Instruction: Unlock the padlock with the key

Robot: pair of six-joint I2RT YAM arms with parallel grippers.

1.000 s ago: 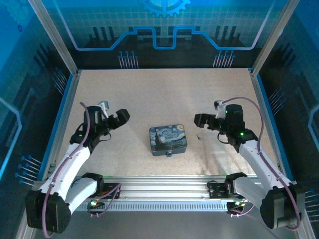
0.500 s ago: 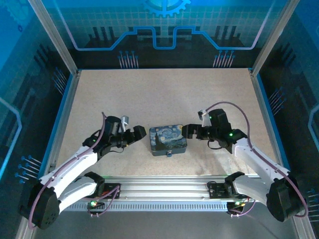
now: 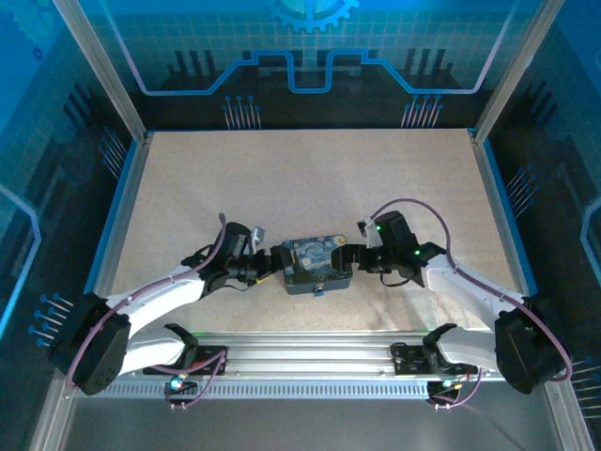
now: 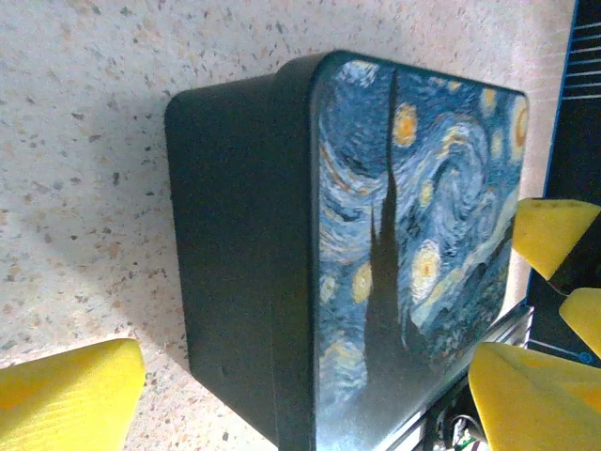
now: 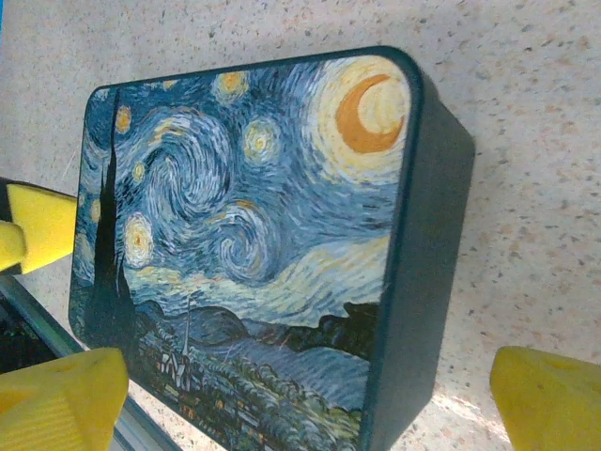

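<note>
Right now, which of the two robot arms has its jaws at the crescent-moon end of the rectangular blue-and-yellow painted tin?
The right arm: its open jaws are at the moon end of the tin, while the left arm reaches the cypress end.

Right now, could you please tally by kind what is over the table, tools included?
Box: 1
Padlock: 1
Tools: 2, left tool and right tool
Total: 4

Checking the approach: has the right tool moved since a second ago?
Yes. The right tool moved left, up to the right side of the tin box.
</note>
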